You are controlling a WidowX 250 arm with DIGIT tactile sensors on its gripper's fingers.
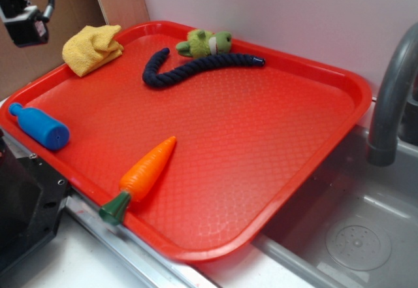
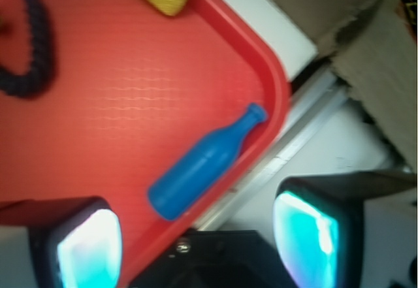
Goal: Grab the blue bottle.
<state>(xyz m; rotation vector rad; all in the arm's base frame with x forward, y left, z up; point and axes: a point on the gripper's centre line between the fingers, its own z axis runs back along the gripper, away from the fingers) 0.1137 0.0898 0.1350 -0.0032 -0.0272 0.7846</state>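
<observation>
1. Blue plastic marks the target: the blue bottle (image 1: 39, 127) lies on its side at the left rim of the red tray (image 1: 248, 144), cap toward the rim's corner.
2. Right of the bottle lie the carrot (image 1: 145, 174), rope (image 1: 196, 68) and cloth (image 1: 91, 48), all well apart from it.
3. The gripper (image 2: 196, 239) hovers released, pads spread; one pad (image 2: 88, 249) is over the tray, the other past its rim.
4. Best to centre the jaws across the body, then descend without hitting the rim.

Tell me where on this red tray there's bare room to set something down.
The widest bare patch on the red plastic tray is its middle and sink-side half, between the dark navy rope and the orange toy carrot. It is crowded along the far rim, near the yellow cloth and green plush frog, and at the small blue plastic bottle.
</observation>
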